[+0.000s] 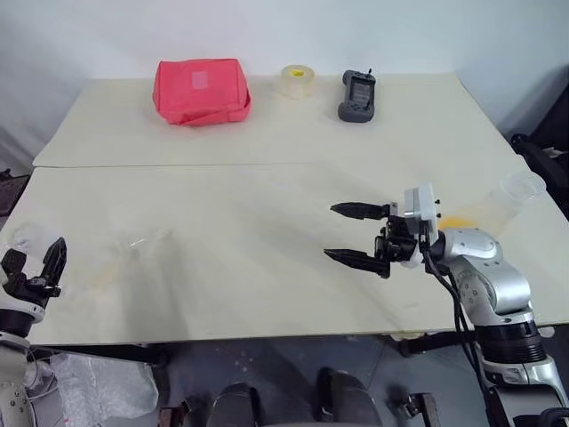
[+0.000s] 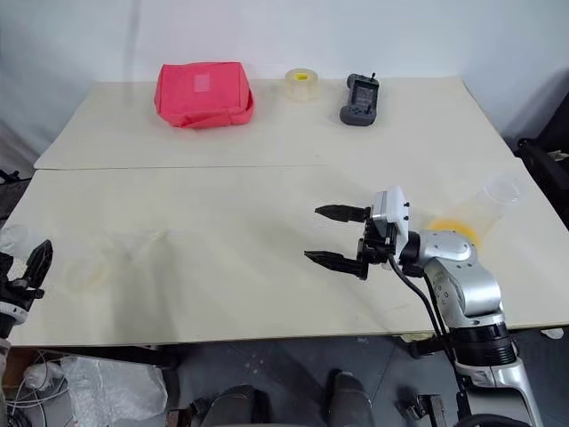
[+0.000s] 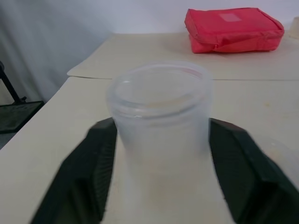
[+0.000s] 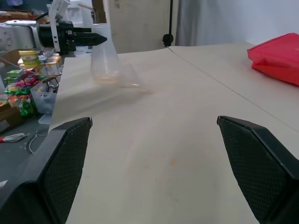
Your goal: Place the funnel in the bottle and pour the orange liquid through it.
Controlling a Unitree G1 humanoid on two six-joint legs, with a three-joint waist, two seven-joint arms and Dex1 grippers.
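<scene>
Pouch (image 1: 202,91), tape roll (image 1: 298,80), remote (image 1: 358,95) along table's (image 1: 267,205) far edge

Robot test lab: pale worktop (image 1: 267,222) against blank wall, handheld controller (image 1: 357,96), cluttered floor seen beyond.

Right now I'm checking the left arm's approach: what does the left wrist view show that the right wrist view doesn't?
Left wrist view: the bottle's open rim, close up. Right wrist view: its conical body side-on, the left gripper at its neck, what looks like the funnel lying beside it. Shared: bottle, red pouch, table.
</scene>
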